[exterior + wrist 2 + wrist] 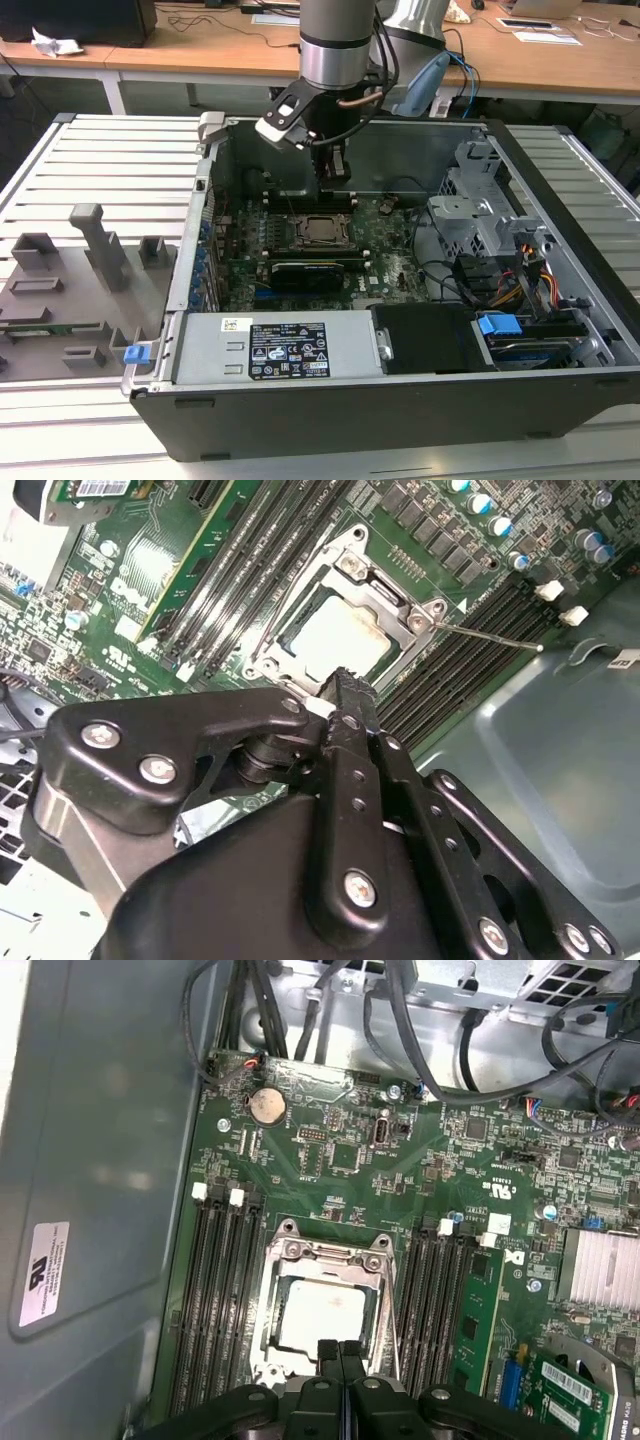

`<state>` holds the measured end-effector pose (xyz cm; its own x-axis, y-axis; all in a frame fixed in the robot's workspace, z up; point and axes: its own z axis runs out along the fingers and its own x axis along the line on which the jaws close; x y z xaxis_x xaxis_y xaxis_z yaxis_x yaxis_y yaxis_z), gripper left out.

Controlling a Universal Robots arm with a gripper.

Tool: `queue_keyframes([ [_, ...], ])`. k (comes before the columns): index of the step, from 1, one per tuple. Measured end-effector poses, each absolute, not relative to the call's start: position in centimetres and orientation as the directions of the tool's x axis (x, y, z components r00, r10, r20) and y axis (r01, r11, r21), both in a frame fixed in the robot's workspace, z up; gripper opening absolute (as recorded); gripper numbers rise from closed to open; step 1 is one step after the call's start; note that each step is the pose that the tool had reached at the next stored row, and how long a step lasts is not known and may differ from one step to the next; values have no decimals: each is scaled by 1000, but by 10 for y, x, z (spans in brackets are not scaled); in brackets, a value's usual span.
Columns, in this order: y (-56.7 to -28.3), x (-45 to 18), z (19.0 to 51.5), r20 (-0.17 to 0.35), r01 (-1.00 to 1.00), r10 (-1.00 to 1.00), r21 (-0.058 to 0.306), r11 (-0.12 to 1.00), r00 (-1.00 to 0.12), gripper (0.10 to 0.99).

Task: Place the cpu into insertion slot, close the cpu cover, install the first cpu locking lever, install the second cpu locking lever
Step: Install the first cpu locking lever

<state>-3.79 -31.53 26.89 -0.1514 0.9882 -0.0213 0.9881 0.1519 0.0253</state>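
Case: the open computer case (pixel 400 420) is seen in the exterior view, with the green board (pixel 395 255) laid on its floor.
Gripper: in the exterior view the gripper (pixel 340 1352) is held at 12 o'clock of the socket, low over the board. Its two fingers are pressed together and nothing is carried between them.
Cover: the cpu cover (pixel 325 1252) is laid flat around the chip. It is judged thin, stiff and hinged.
Slot: the insertion slot (pixel 303 620) is filled; its dark edge is seen beside the chip.
Chip: the cpu (pixel 320 1310) is seated in the slot, and its pale face is shown through the cover's opening. It is judged light, rigid and fragile, to be held by its edges.
Lever: one locking lever (pixel 490 638), a thin wire, is stretched from the socket corner over the memory slots (pixel 220 1300). It seems not hooked, but this is not surely seen. It is judged springy and slippery, best pushed near its free end.
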Motion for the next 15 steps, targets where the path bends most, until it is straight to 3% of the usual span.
queue_keyframes([
  [15, -315, -38, 269, -22, 962, 962, 25, 271, -271, 106],
])
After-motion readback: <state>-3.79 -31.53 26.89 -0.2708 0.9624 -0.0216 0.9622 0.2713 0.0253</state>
